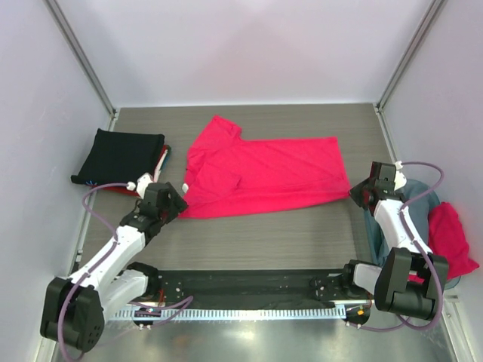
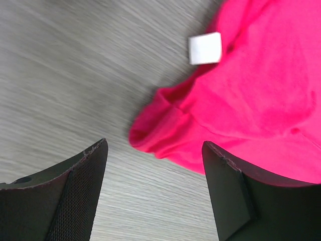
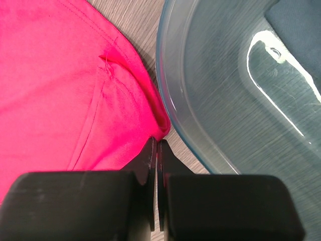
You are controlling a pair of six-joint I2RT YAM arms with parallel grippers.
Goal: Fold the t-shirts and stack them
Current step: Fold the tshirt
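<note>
A bright pinkish-red t-shirt lies spread flat across the table's middle, folded lengthwise, with one sleeve pointing to the back. My left gripper is open at the shirt's near left end; in the left wrist view the rolled collar edge and the white neck label lie just ahead of the fingers. My right gripper is at the shirt's near right corner; in the right wrist view its jaws are closed on the tip of that corner.
A folded black t-shirt rests on a dark red one at the left. A clear plastic bin stands right of the right gripper, holding a grey-blue garment; another red shirt hangs over its right rim.
</note>
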